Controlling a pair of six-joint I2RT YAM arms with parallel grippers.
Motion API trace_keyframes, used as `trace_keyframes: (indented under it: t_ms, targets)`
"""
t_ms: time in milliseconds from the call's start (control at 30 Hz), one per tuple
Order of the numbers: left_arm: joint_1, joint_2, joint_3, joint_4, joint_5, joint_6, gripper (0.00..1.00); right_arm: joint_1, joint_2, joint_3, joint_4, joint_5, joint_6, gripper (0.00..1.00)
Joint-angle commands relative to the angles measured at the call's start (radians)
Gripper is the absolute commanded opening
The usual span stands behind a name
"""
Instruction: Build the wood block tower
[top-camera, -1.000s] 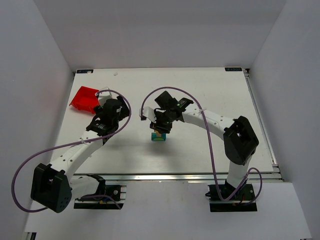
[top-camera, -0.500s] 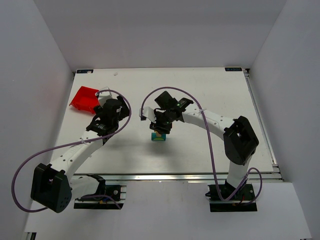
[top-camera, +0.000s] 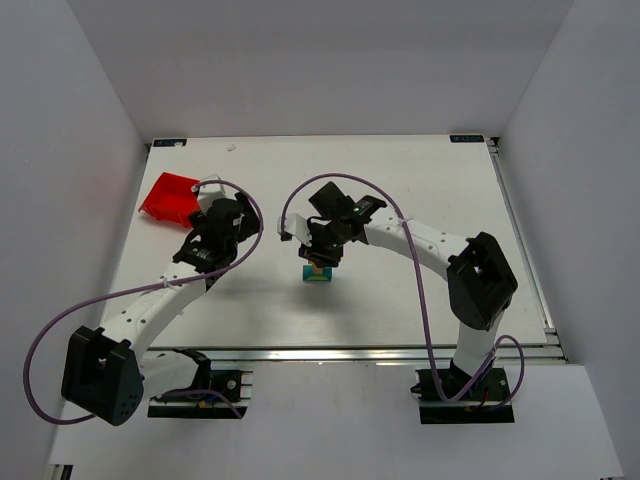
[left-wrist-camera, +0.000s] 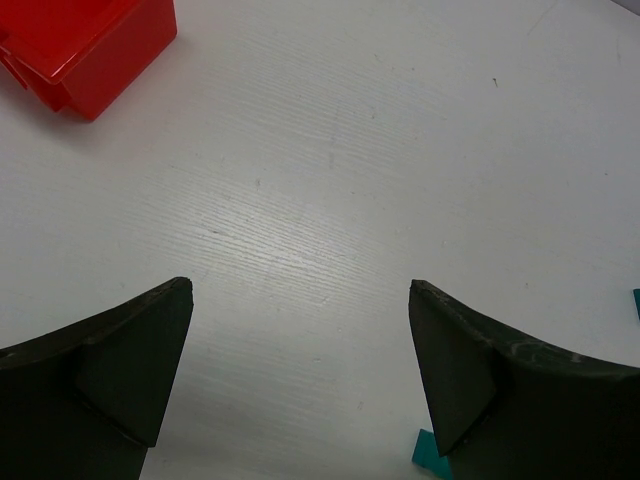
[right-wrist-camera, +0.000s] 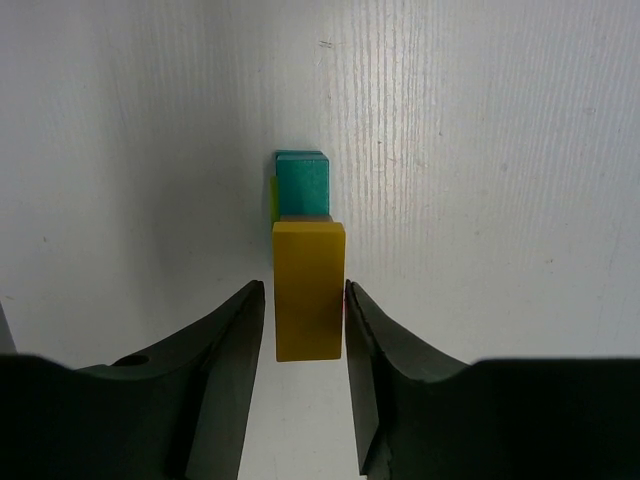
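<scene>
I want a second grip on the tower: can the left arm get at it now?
Probably not: the right gripper sits over the wood block tower, fingers flanking its yellow block. The left gripper is open, off beside the red bin.

The wood block tower (top-camera: 318, 273) is standing upright on the desk (top-camera: 400, 300), a yellow block (right-wrist-camera: 309, 290) topping what is seemingly a teal base (right-wrist-camera: 302, 183).

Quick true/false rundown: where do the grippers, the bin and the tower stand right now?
1. The left gripper is open with nothing between its fingers. True.
2. The red bin sits on the right arm's side. False: it is at the table's far left, near the left gripper.
3. The right gripper straddles a yellow block. True.
4. The wood block tower stands inside the bin. False: it stands on the table, near its middle.
</scene>
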Motion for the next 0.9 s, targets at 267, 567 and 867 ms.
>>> trace_keyframes:
  t_ms: [267, 567, 867]
  targets:
    - [0.001, -0.002, 0.004, 0.014, 0.014, 0.016, 0.98, 0.006, -0.015, 0.053, 0.004, -0.016, -0.003, 0.42]
    - [0.001, -0.005, 0.003, 0.014, 0.016, 0.016, 0.98, 0.006, -0.011, 0.056, -0.001, -0.030, -0.005, 0.34]
    - [-0.001, -0.004, 0.004, 0.016, 0.019, 0.019, 0.98, 0.008, -0.006, 0.062, -0.004, -0.034, -0.006, 0.34]
